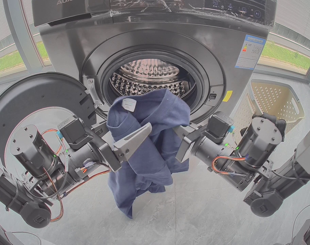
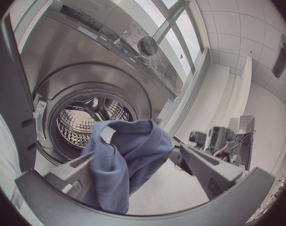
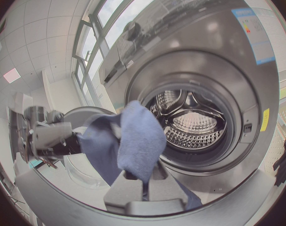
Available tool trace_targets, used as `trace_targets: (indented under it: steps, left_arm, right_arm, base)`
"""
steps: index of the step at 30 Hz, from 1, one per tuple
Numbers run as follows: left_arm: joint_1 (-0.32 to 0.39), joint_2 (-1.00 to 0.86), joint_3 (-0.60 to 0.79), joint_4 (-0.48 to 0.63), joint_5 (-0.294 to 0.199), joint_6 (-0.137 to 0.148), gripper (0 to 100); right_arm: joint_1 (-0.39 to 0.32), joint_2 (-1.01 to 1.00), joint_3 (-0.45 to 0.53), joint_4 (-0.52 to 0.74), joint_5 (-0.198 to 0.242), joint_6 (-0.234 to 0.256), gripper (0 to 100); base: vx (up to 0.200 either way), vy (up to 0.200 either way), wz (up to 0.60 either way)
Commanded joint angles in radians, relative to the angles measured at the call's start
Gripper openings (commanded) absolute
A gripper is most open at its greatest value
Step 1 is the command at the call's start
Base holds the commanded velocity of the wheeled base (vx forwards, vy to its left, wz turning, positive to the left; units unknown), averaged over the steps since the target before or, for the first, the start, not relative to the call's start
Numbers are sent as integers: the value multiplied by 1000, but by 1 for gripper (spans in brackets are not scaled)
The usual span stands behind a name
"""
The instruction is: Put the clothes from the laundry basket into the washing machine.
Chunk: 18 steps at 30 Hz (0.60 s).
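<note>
A navy blue T-shirt (image 1: 151,147) hangs before the grey washing machine (image 1: 202,41), at its open steel drum (image 1: 151,75), pinched in the right claw (image 3: 145,181). The left wrist view reveals the left claw (image 2: 136,153) spread wide. A cream perforated laundry basket (image 1: 281,99) stands on the grey tiled floor (image 1: 202,215).

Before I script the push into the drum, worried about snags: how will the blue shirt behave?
Likely floppy: the blue shirt sags in loose folds below the right gripper pinching it. Its hanging tail may drag on the opening of the washing machine when pushed in.
</note>
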Motion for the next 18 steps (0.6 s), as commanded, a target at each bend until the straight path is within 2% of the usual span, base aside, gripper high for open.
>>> trace_targets:
  steps: [1,11,15,18]
  left_arm:
    - [4,61,11,1,7,-3,100]
    - [1,119,120,1,7,8,100]
    - [4,180,114,1,7,34,100]
    - [3,211,114,1,4,37,100]
  right_arm:
    - [-12,-110,17,2,-2,0,0]
    - [-21,-168,29,8,-13,-6,0]
    - [-23,-170,31,8,-14,-6,0]
    - [-38,-167,29,13,-31,-7,0]
  base:
    - [0,0,0]
    - [0,0,0]
    - [0,0,0]
    - [0,0,0]
